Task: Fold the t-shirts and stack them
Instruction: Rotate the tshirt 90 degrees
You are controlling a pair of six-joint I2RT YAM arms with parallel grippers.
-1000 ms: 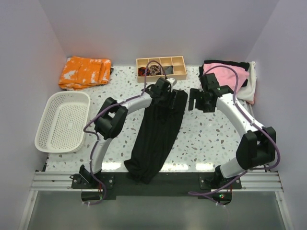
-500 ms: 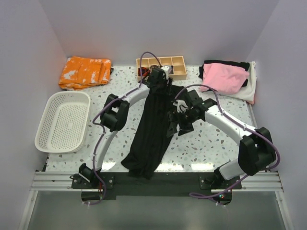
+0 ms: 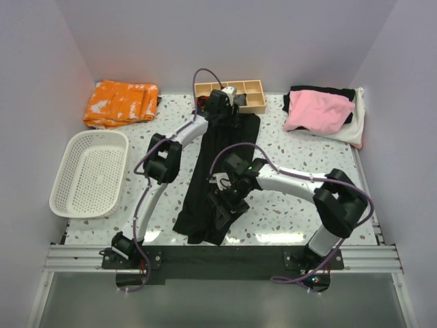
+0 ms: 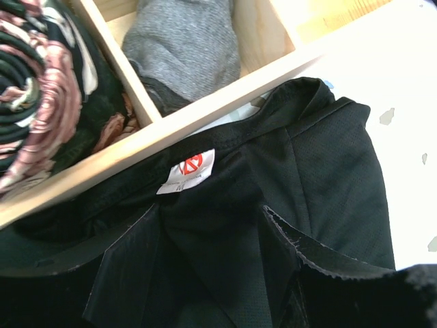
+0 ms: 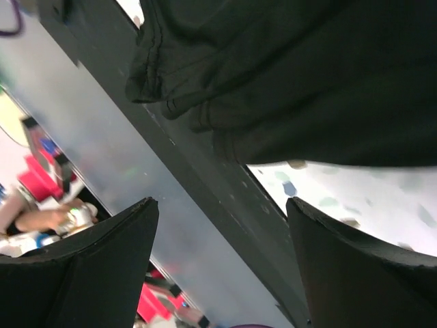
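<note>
A large black t-shirt (image 3: pixel 198 212) lies stretched in a long strip from the wooden box to the table's near edge. My left gripper (image 3: pixel 222 109) is at its collar end. In the left wrist view its jaws (image 4: pixel 212 208) stand apart with the black cloth (image 4: pixel 321 157) between them, just below the white label (image 4: pixel 186 171). My right gripper (image 3: pixel 222 207) is open and empty, low over the shirt's near end. The right wrist view (image 5: pixel 222 201) shows the bunched hem (image 5: pixel 307 82) above it. A pink t-shirt (image 3: pixel 317 109) lies on black (image 3: pixel 321 90) and white (image 3: pixel 356 123) ones at back right.
A wooden compartment box (image 3: pixel 249 96) stands at the back centre, right by my left gripper, holding rolled fabric pieces (image 4: pixel 184 41). An orange patterned cloth (image 3: pixel 119 102) lies at back left. A white basket (image 3: pixel 89 171) stands at the left. The table's dark front rail (image 5: pixel 205 171) runs on the near side of my right gripper.
My left gripper moved back toward the wooden box and the black shirt slid back with it. My right arm swung from the pink pile to the shirt's near end.
</note>
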